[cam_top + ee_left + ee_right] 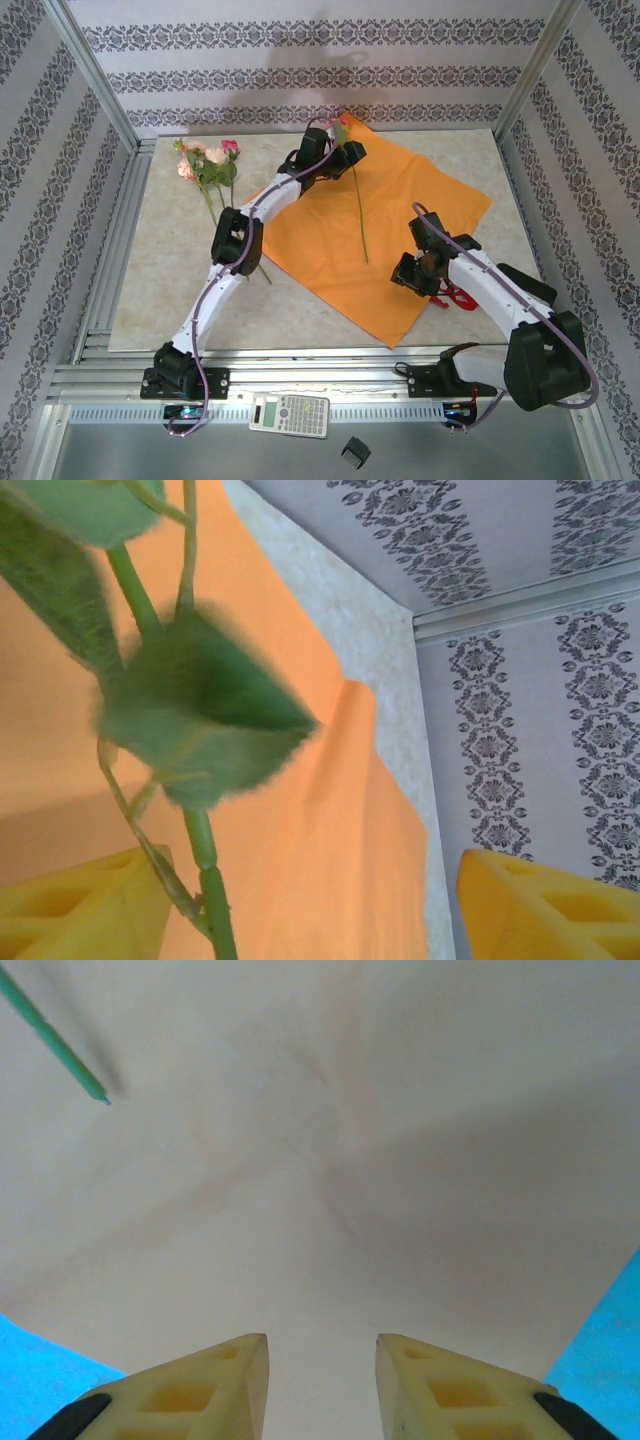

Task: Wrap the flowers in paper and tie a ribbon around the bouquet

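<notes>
Paper: the orange paper [400,230] lies spread flat on the table [160,290], one corner toward the far wall, with no fold in it yet.
On the sheet: one long-stemmed rose [359,215] lies across the paper, its head at the far corner by the left arm's wrist.
Off the sheet: the other roses [205,162], pink and cream, lie on the bare table left of the paper and apart from it.
Ribbon: the dark red ribbon [455,296] sits just beside the paper's right edge, partly under the right arm, tied round nothing.
Left gripper [340,152]: over the far corner, at the rose's upper stem; jaws wide, nothing pinched.
Right gripper [418,272]: low over the right part of the sheet, fingers a little apart with nothing between them.
Progress: early, by my reading. One flower is laid out, while the remaining roses, the wrap and the tie are all left to do.
Left wrist view adds: the leaves [200,720] and stem up close, passing just beside one yellow finger [80,910] with a clear gap to the other, a detail the arm covers from above.
Right wrist view adds: the sheet's creases and the stem end [60,1040] — the paper looks bleached pale there.
Overhead adds: the ribbon and the spare roses.
</notes>
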Controlling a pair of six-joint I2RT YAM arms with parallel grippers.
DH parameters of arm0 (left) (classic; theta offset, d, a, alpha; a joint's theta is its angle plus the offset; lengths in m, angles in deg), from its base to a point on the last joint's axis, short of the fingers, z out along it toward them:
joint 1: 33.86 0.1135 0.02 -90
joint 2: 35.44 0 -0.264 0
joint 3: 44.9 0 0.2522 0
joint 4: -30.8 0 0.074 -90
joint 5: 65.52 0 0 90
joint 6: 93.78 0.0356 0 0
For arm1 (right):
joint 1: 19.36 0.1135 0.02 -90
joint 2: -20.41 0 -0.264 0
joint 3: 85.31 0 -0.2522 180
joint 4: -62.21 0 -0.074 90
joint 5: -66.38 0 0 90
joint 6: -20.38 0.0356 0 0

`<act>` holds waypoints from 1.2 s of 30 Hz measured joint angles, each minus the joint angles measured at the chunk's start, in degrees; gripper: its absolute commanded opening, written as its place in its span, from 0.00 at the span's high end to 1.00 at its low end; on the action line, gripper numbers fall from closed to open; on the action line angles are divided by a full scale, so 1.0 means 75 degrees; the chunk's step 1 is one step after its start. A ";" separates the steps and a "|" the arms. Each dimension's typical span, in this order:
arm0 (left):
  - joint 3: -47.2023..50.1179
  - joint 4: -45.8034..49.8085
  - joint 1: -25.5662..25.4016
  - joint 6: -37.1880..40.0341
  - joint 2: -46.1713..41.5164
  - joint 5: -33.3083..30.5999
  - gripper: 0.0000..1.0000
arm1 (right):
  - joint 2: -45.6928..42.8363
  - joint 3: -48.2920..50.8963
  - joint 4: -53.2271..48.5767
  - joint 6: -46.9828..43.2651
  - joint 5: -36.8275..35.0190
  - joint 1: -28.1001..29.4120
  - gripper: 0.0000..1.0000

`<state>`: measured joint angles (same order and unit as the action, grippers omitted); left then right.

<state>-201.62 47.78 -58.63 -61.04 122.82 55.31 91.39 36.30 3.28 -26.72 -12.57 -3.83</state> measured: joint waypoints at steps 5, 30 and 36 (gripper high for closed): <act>0.3660 0.0458 -0.0128 -0.0262 -0.2833 -0.0393 0.61 | 0.0583 -0.0105 0.0137 -0.0181 0.0003 -0.0207 0.66; 1.1319 -0.2949 0.1000 -0.2430 -0.5732 0.0079 1.00 | 0.2544 -0.0289 0.1032 0.0458 -0.0108 0.1687 0.71; 1.1409 -0.2748 0.1387 -0.2095 -0.5875 0.0309 0.81 | 0.2521 -0.0283 0.1256 0.1107 0.0198 0.2407 0.70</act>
<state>-116.05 27.17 -48.23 -76.75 78.75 57.63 110.29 34.18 12.70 -18.42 -11.09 14.22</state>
